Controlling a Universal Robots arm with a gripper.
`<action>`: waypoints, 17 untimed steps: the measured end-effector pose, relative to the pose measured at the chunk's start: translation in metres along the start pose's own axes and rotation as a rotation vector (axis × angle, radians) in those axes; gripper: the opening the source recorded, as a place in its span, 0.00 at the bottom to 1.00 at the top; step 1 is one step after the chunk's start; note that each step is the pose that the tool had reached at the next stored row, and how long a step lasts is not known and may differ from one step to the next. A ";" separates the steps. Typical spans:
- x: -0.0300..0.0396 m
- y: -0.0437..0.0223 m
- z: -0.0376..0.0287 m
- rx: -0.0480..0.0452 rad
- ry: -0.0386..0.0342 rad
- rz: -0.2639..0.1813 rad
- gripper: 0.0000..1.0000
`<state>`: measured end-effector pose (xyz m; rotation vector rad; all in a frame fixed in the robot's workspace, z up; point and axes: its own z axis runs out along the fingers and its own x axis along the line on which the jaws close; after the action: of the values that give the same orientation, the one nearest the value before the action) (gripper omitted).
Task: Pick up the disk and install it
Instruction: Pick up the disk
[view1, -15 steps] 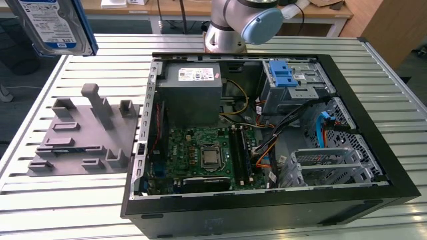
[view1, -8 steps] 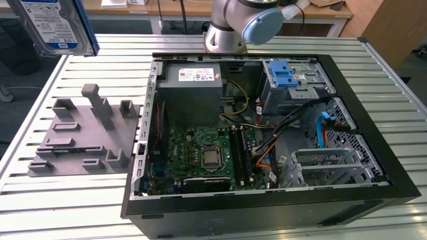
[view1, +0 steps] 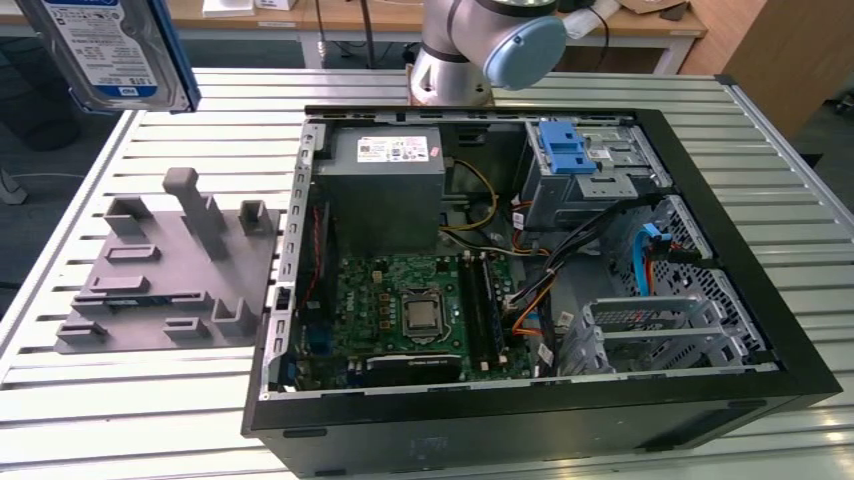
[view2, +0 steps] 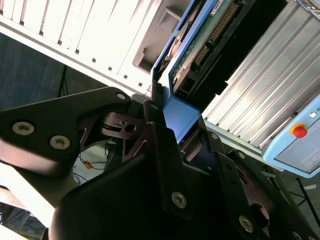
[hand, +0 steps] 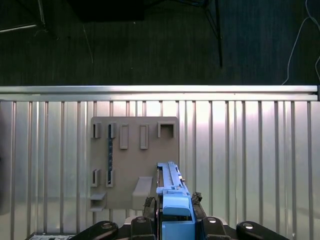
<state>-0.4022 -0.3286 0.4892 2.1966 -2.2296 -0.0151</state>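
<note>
The disk (view1: 114, 50) hangs high above the table at the exterior view's left, with its blue-and-white label facing the camera and a blue rail along its edge. In the second wrist view my gripper (view2: 176, 119) is shut on the blue carrier end of the disk (view2: 205, 45), whose circuit-board side shows. In the first wrist view the disk (hand: 171, 182) is seen edge-on between my gripper's (hand: 173, 204) black fingers (hand: 148, 204), above the grey fixture plate (hand: 135, 160).
The grey fixture plate (view1: 160, 280) with upright pegs and slots lies on the slatted metal table (view1: 134, 400). An open computer case (view1: 747, 250) fills the table's middle, holding a grey power supply (view1: 387, 190), a motherboard (view1: 414, 310) and a metal drive cage with a blue latch (view1: 581, 160).
</note>
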 end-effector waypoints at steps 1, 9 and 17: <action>0.0000 -0.0016 0.0000 0.0001 0.0000 0.000 0.37; -0.0001 -0.0053 0.0000 0.0001 0.0000 0.000 0.37; -0.0001 -0.0083 -0.0001 0.0001 0.0000 0.000 0.37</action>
<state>-0.3939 -0.3286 0.4892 2.1967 -2.2297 -0.0151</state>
